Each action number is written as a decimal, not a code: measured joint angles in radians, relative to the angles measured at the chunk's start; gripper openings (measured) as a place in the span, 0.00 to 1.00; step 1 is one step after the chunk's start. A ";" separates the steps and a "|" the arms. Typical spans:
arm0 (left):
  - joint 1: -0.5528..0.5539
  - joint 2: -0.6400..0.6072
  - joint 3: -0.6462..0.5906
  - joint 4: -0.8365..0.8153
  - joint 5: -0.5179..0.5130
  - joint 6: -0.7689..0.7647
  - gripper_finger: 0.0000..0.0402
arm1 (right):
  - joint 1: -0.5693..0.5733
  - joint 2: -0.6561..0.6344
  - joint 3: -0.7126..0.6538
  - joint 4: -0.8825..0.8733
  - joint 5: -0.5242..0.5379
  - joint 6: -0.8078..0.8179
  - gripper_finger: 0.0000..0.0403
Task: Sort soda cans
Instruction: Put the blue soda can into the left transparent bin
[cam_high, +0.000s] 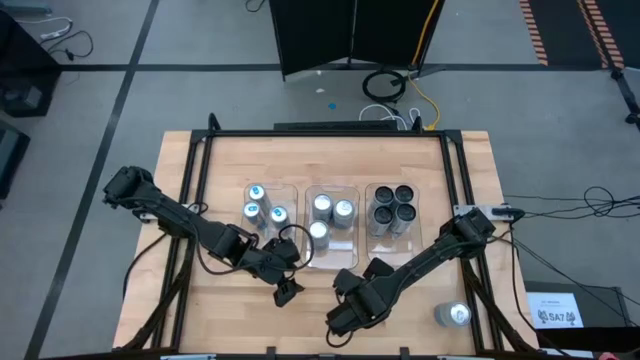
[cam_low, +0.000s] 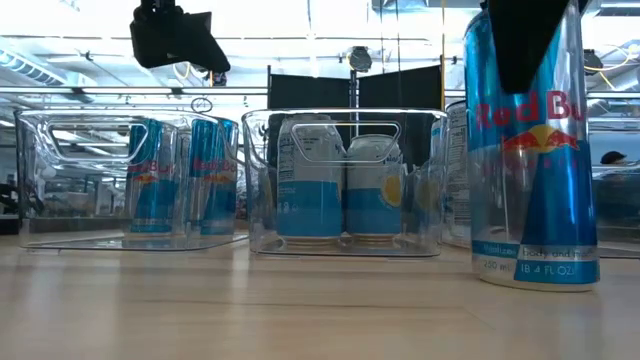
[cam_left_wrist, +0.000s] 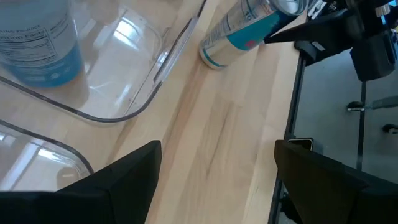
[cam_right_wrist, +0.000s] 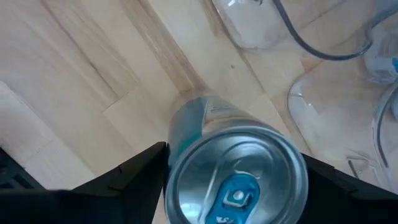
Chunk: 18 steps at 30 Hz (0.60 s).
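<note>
The soda can with a blue tab stands between my right gripper's fingers, near the table's near edge. In the low view it is the tall blue-and-silver can on the right. My left gripper hangs open above bare wood, just near of the middle tray and left of that can. Blue-topped cans stand in the left tray. Silver-topped cans are in the middle tray and dark-topped ones in the right tray. One more can stands loose by the near right corner. My right gripper is shut on the soda can's upper end, just below the rim. It pinches it between the two fingers, one on each side, coming from above and pointing down. The can is upright, and its base looks set on the table.
Three clear plastic trays sit in a row across the table's middle. A black frame runs along the left, far and right edges. Bare wood lies near of the trays, between the two grippers and toward the near left corner.
</note>
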 joint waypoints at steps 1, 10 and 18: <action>-0.001 0.000 0.000 0.000 0.000 0.000 0.80 | 0.000 0.000 0.000 0.007 0.001 -0.001 0.68; -0.005 0.000 0.000 -0.001 0.000 0.007 0.80 | 0.000 -0.002 0.000 0.022 -0.024 -0.007 0.69; -0.005 0.000 0.000 -0.001 0.000 0.010 0.80 | 0.000 -0.012 0.022 0.004 -0.026 0.016 0.69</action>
